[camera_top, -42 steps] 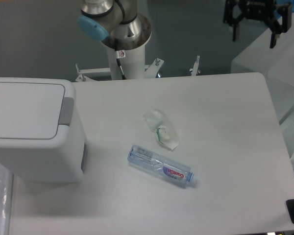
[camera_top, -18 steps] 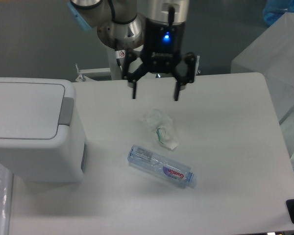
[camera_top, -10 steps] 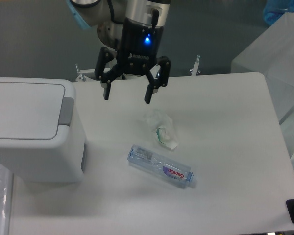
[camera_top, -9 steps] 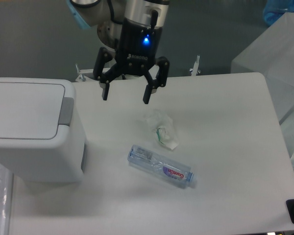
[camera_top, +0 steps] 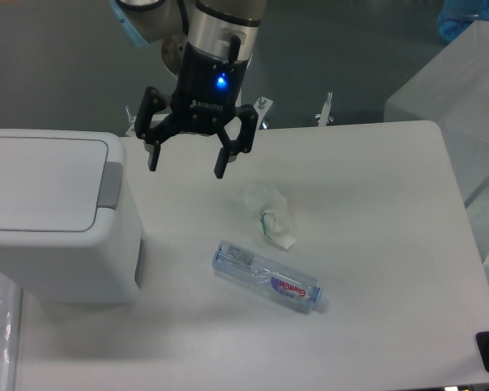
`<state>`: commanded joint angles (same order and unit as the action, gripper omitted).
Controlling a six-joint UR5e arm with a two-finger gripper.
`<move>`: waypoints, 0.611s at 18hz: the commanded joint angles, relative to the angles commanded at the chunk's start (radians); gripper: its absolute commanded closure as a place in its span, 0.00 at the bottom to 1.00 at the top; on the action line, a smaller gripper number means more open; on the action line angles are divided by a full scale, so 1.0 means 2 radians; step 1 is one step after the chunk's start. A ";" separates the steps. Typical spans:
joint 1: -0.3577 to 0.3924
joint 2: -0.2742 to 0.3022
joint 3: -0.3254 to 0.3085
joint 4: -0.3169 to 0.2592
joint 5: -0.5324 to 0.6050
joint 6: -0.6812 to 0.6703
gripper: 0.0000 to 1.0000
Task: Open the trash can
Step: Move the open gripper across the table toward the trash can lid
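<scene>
The trash can (camera_top: 49,220) is a large boxy white bin at the left side of the table. Its flat white lid (camera_top: 37,183) lies closed, and a grey push tab (camera_top: 110,184) sits on its right edge. My gripper (camera_top: 186,169) hangs open and empty above the table, a short way right of the tab and slightly further back. A blue light glows on the gripper body. The fingers point down and touch nothing.
A crumpled clear wrapper (camera_top: 269,213) lies mid-table, right of the gripper. A clear plastic bottle (camera_top: 266,276) lies on its side in front of it. The arm's white base post (camera_top: 208,102) stands at the table's back edge. A translucent box (camera_top: 460,98) stands at the right.
The open gripper has swept from the far top right down and leftward across the table toward the trash can. The can, bottle and wrapper have not moved.
</scene>
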<state>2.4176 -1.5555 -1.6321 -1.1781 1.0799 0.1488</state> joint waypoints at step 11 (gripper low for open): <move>-0.026 -0.008 -0.021 0.010 0.001 0.007 0.00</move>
<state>2.3655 -1.5723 -1.6736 -1.1582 1.0815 0.1626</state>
